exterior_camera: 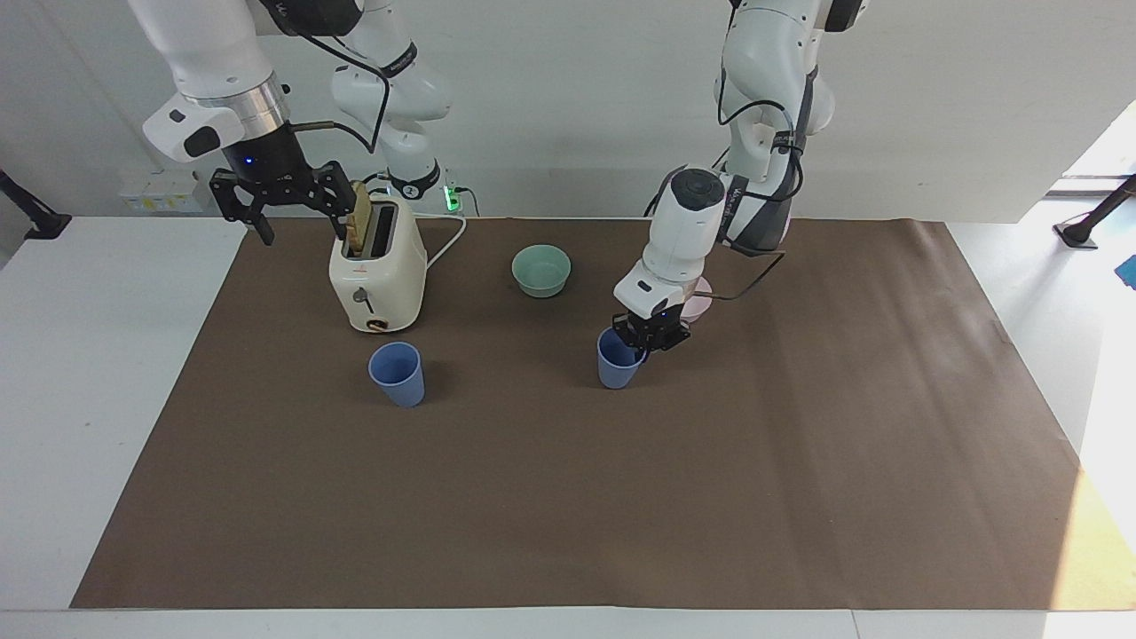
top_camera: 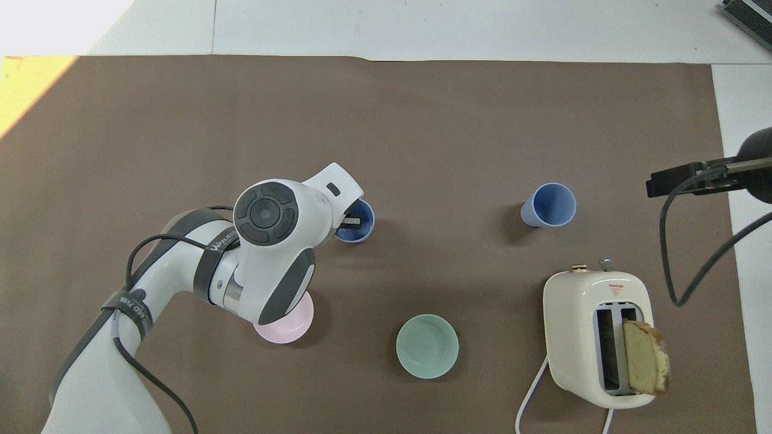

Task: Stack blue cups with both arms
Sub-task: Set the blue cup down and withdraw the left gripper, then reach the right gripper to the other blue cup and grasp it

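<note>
One blue cup [exterior_camera: 397, 374] stands upright on the brown mat [exterior_camera: 568, 497], just farther from the robots than the toaster; it also shows in the overhead view [top_camera: 549, 205]. My left gripper [exterior_camera: 646, 344] is shut on the rim of the other blue cup [exterior_camera: 617, 366], one finger inside it, holding it upright low over the middle of the mat. The overhead view shows this cup [top_camera: 359, 220] under the left wrist. I cannot tell whether it touches the mat. My right gripper [exterior_camera: 303, 226] is open and empty, waiting in the air beside the toaster.
A cream toaster [exterior_camera: 377, 275] with a slice of bread [exterior_camera: 358, 217] in one slot stands near the right arm. A teal bowl [exterior_camera: 541, 269] sits mid-table near the robots. A pink bowl [top_camera: 283, 325] is partly covered by the left arm.
</note>
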`<state>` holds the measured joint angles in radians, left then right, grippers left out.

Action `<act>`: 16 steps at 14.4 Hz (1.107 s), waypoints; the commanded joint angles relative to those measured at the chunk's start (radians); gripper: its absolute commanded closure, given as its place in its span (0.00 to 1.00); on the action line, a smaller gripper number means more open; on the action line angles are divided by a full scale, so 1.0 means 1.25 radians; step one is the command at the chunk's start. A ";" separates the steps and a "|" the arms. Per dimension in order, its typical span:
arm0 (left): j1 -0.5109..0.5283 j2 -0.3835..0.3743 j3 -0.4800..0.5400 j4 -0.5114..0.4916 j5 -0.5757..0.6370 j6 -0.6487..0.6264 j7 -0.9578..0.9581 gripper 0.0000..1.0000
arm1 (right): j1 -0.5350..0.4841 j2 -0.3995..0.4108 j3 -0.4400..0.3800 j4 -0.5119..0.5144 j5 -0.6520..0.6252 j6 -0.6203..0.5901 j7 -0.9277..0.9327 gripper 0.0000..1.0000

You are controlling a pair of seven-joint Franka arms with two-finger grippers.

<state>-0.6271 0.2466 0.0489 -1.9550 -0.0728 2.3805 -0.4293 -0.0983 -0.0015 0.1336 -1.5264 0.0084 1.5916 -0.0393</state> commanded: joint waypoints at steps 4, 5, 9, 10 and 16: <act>0.001 -0.019 0.026 0.042 -0.003 -0.047 0.002 0.02 | -0.012 -0.007 0.005 -0.011 0.013 0.005 -0.016 0.00; 0.020 -0.036 0.028 0.058 -0.002 -0.088 0.005 0.02 | -0.012 -0.007 0.004 -0.011 0.013 0.005 -0.016 0.00; 0.125 -0.148 0.030 0.071 0.004 -0.239 0.106 0.00 | -0.012 -0.007 0.005 -0.011 0.013 0.005 -0.016 0.00; 0.147 -0.174 0.030 0.077 0.004 -0.273 0.142 0.00 | -0.012 -0.007 0.005 -0.011 0.013 0.005 -0.016 0.00; 0.339 -0.175 0.030 0.254 0.007 -0.509 0.383 0.00 | -0.029 -0.015 0.005 -0.032 0.017 0.014 -0.024 0.00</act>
<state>-0.2704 -0.0013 0.0980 -1.7218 -0.0702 1.8287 -0.0177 -0.1027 -0.0016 0.1331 -1.5286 0.0084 1.5916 -0.0393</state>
